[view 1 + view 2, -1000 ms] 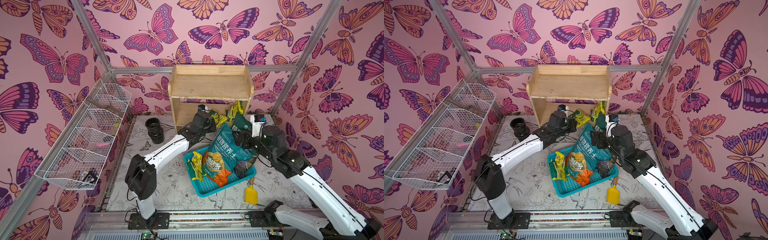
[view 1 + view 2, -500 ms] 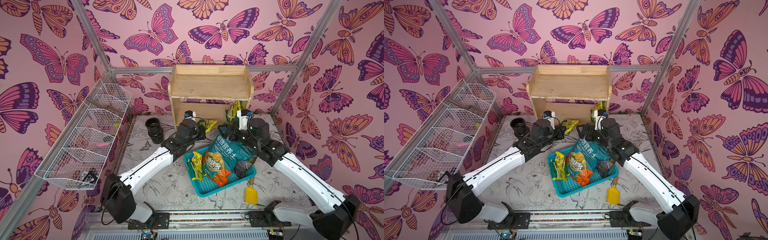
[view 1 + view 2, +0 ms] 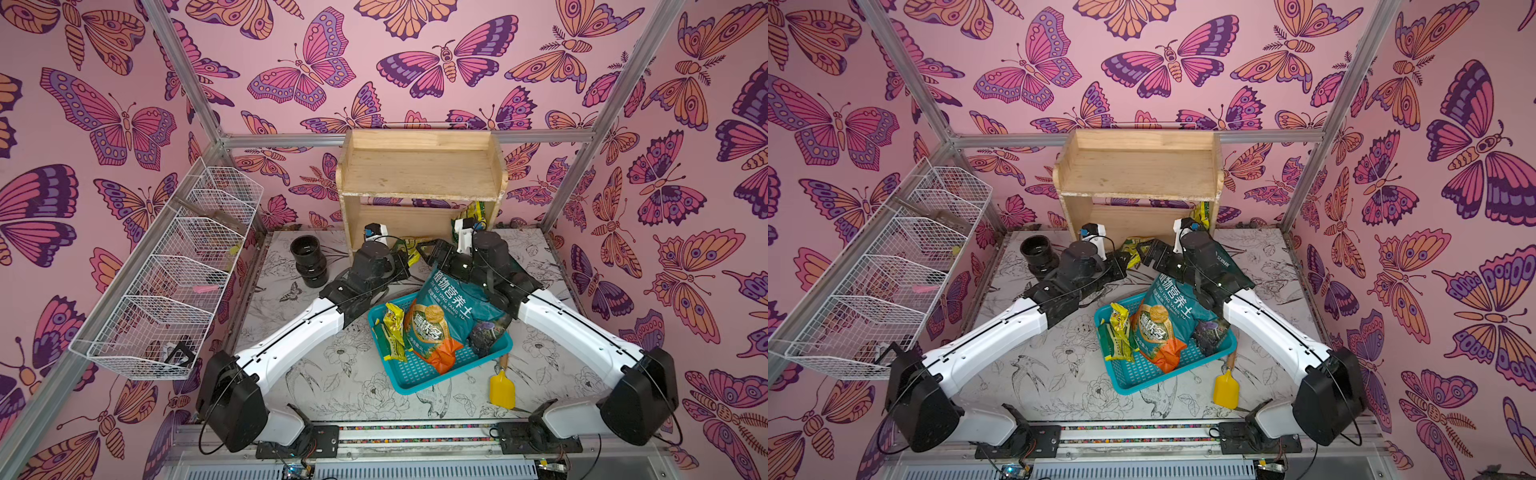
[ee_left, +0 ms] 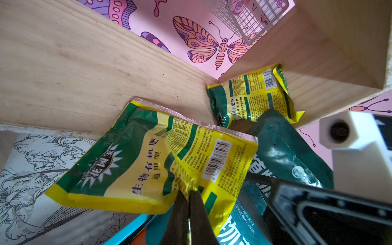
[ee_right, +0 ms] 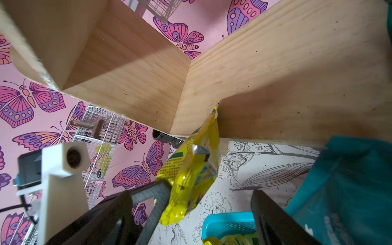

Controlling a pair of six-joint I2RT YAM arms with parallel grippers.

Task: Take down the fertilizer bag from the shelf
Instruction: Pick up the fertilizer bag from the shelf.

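Left gripper (image 4: pixel 189 192): my fingers are pinched together on a crumpled fold of the flat yellow-and-green foil fertilizer bag (image 4: pixel 148 161). The bag hangs just in front of the lower tier of the pale two-tier wooden shelf (image 3: pixel 419 170). I cannot tell whether its far edge touches the board.

Right gripper (image 5: pixel 209 189): fingers wide apart, holding nothing, beside the bag.

Judgement: the pinch is small and off-centre. I should draw back from the shelf slowly, keep the clamp, and lower without swinging.

Count, working towards the shelf:
- yellow plastic trowel (image 3: pixel 501 390): one
- teal mesh plastic basket (image 3: pixel 415 368): one, holding:
  - large teal soil bag (image 3: pixel 449 307): one
  - small dark pouch (image 3: pixel 486 334): one
  - yellow-green packets (image 3: pixel 392 332): one or two, unclear
- held bag: one
- black cylindrical pot (image 3: pixel 308 262), left of the shelf: one
- twin packet (image 4: pixel 252 95), inside the shelf's lower tier: one
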